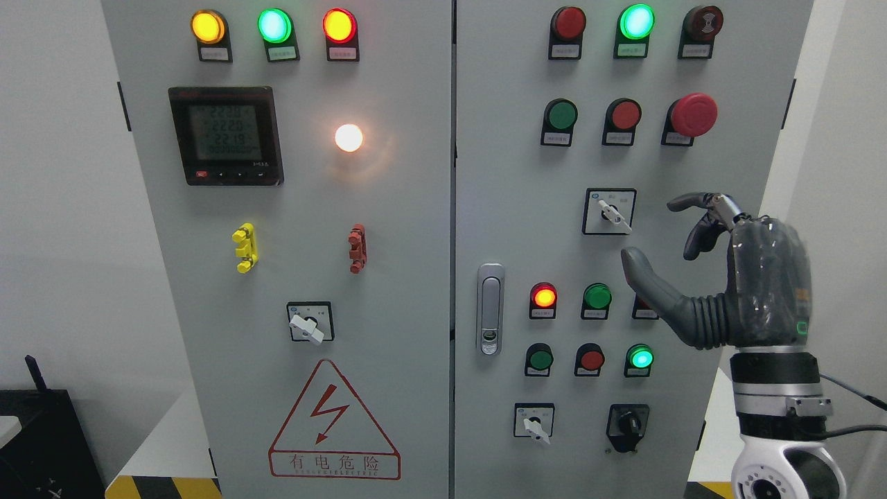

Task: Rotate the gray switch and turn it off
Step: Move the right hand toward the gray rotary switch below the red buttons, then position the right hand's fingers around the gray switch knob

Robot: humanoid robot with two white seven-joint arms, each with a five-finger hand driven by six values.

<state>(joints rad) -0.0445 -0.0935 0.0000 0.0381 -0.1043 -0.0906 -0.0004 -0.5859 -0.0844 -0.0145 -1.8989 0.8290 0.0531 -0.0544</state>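
A gray rotary switch (612,214) sits in a square black frame on the right cabinet door, its lever pointing down and to the right. My right hand (658,235) hangs just right of it, a little apart from the panel switch. The thumb (641,274) points up and left below the switch. The fingers (696,206) curl loosely above and to the right of it. The hand holds nothing. My left arm does not show.
Two similar gray switches sit lower: one on the left door (308,324), one at the lower right door (534,423), next to a black knob (628,423). Indicator lamps, push buttons, a red emergency button (694,114) and a door handle (490,308) surround them.
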